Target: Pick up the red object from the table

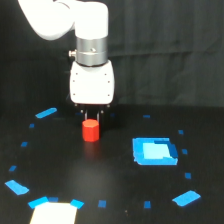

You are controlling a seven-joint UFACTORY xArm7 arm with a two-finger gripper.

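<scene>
1. The white, boxy gripper (91, 117) on the white arm with a metal collar (90, 50) points straight down over the flat black table (115, 170).
2. Its short dark fingers (85, 116) are just behind the small, matte, bright red-orange stubby cylinder (91, 131); they are not gripping it.
3. The red cylinder rests on the table.
4. A large blue square patch (155, 151) lies well apart, toward the exterior view's right.
5. A white patch (54, 213) sits at the bottom edge, and small blue tape marks (46, 113) dot the surface.
</scene>
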